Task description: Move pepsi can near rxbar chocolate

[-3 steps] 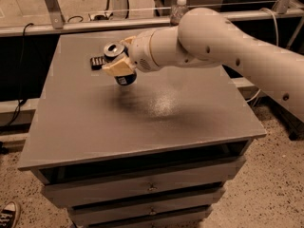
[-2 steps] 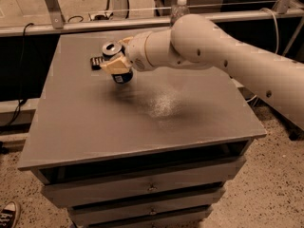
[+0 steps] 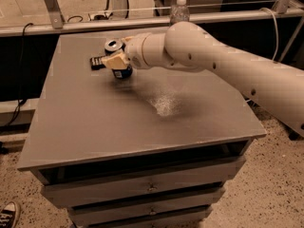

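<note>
- Gripper point(image 3: 118, 61): over the far-left part of the table top, at the end of a pale arm point(image 3: 213, 63) reaching in from the right. Its beige fingers point(image 3: 114, 61) are opening around the pepsi can.
- Pepsi can point(image 3: 114, 45): blue body, silver top. It is between the opening fingers and tilted, with the top leaning away to the far left. The blue base shows below the finger, low by the table top; whether it touches cannot be told.
- Rxbar chocolate point(image 3: 97, 62): flat dark bar lying on the table top just left of the can, its right end hidden by the finger.
- Table point(image 3: 118, 127): grey top, drawers in the front below.
- Pale scuffed patch point(image 3: 164, 103): near the middle of the top.
- Water bottle point(image 3: 179, 11): clear with a white cap, upright beyond the far edge.
- Shoe point(image 3: 8, 215): on the speckled floor at the lower left corner.
</note>
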Tool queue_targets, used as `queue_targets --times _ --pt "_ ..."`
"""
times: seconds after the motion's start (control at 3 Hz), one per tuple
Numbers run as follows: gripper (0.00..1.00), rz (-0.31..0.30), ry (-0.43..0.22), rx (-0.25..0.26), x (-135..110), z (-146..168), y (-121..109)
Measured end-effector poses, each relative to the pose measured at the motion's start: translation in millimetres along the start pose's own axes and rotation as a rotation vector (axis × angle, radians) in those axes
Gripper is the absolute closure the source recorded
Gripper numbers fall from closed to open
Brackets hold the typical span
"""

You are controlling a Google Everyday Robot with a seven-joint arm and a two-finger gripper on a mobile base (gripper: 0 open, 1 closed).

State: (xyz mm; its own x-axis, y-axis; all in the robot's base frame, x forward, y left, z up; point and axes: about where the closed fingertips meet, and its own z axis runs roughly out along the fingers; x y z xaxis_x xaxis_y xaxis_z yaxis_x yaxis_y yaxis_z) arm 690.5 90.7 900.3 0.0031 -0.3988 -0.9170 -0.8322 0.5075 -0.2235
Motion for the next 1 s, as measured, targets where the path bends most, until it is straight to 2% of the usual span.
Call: queue_targets --times 0.33,0.67,1.0 --pt "0.27 0.036 -0.042 0.063 1.1 11.0 -20.2" --pt "0.04 0.056 -0.066 0.093 0.6 17.3 -30.0" --pt "0.0 0.069 -0.078 0.108 2.3 19.3 -34.5"
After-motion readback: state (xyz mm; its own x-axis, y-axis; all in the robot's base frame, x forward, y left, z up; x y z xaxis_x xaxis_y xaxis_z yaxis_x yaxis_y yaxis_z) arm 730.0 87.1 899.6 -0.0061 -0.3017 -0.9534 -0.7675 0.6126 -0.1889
